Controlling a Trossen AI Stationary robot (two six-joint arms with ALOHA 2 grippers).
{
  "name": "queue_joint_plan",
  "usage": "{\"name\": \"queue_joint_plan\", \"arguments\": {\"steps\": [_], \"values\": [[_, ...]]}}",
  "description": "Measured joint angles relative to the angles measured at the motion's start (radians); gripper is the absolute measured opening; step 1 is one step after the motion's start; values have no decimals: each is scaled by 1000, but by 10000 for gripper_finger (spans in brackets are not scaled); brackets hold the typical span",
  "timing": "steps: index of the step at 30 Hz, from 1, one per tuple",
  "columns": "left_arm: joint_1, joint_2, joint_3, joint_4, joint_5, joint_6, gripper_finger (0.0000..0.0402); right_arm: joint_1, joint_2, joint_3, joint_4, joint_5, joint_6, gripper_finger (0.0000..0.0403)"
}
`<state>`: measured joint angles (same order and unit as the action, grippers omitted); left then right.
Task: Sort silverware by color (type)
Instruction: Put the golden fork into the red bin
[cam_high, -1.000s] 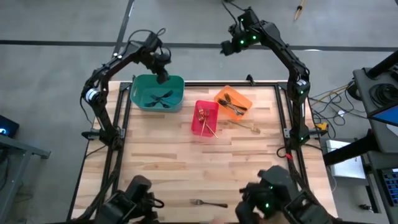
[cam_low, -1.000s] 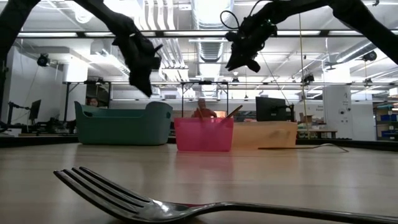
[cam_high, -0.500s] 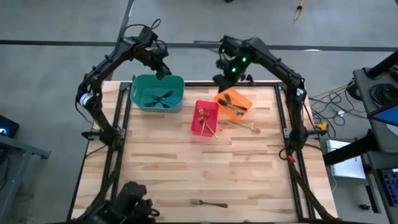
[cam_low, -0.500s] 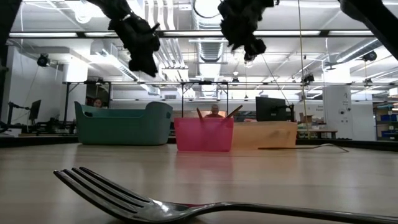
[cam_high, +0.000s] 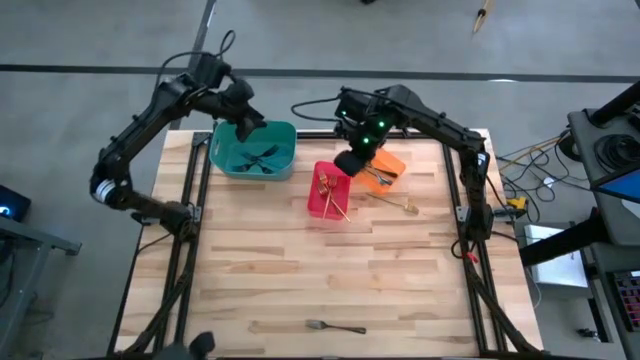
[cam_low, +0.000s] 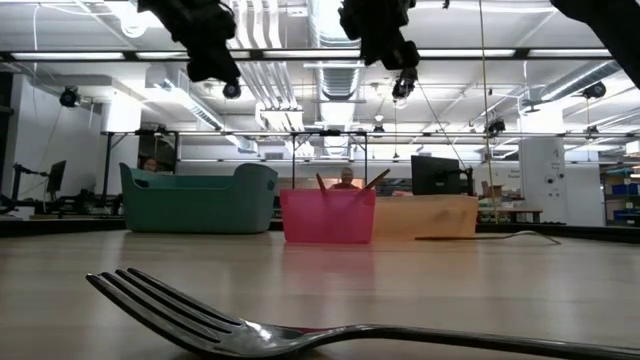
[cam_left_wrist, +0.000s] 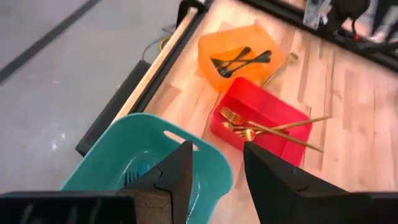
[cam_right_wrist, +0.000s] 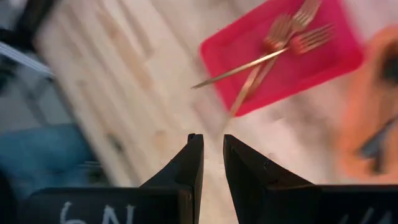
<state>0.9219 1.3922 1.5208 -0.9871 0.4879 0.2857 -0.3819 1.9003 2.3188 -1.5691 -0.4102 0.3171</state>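
Note:
Gold forks (cam_high: 332, 190) lie in the red bin (cam_high: 318, 200), dark forks (cam_high: 375, 172) in the orange bin (cam_high: 392, 160), and more dark forks (cam_high: 258, 158) in the teal bin (cam_high: 282, 135). A silver fork (cam_high: 335, 326) lies flat near the table's front edge, and a gold fork (cam_high: 395, 203) lies beside the orange bin. My left gripper (cam_high: 248, 128) hovers high over the teal bin's far rim, open and empty (cam_left_wrist: 217, 155). My right gripper (cam_high: 350, 160) hangs high between the red and orange bins, with a narrow empty gap between its fingers (cam_right_wrist: 212, 140).
The three bins stand in a row along the far edge of the wooden table (cam_high: 300, 270). A black frame rail (cam_high: 190, 200) runs along each side of the table. The broad middle of the tabletop is bare wood.
My left gripper has risen above the teal bin and drifted a little toward the table's left. My right gripper has swung in from beyond the far edge to a spot over the red and orange bins, tipping more steeply downward. The forks and bins have stayed where they were.

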Motion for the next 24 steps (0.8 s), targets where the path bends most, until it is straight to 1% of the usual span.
{"name": "queue_joint_plan", "arguments": {"steps": [2,5,9,11,14,17,19,24], "values": [[-6,-47,-45,29,0,-27,123,7,-13,-21,2,52,-106,54],[-13,-115,-110,79,0,-80,123,4,-64,-103,0,38,-234,52],[-14,-192,-200,162,-7,-174,123,-29,-167,-283,-3,37,-311,39],[-14,-222,-247,219,-10,-225,123,-51,-220,-395,0,39,-308,30],[-14,-261,-314,314,-15,-300,123,-70,-302,-564,4,38,-259,18],[-14,-278,-366,407,-17,-364,123,-73,-385,-731,37,49,-251,11],[-14,-282,-386,461,-18,-399,123,-72,-438,-840,106,55,-250,10],[-14,-271,-389,542,-18,-490,123,-55,-564,-1098,345,57,-199,9]]}}
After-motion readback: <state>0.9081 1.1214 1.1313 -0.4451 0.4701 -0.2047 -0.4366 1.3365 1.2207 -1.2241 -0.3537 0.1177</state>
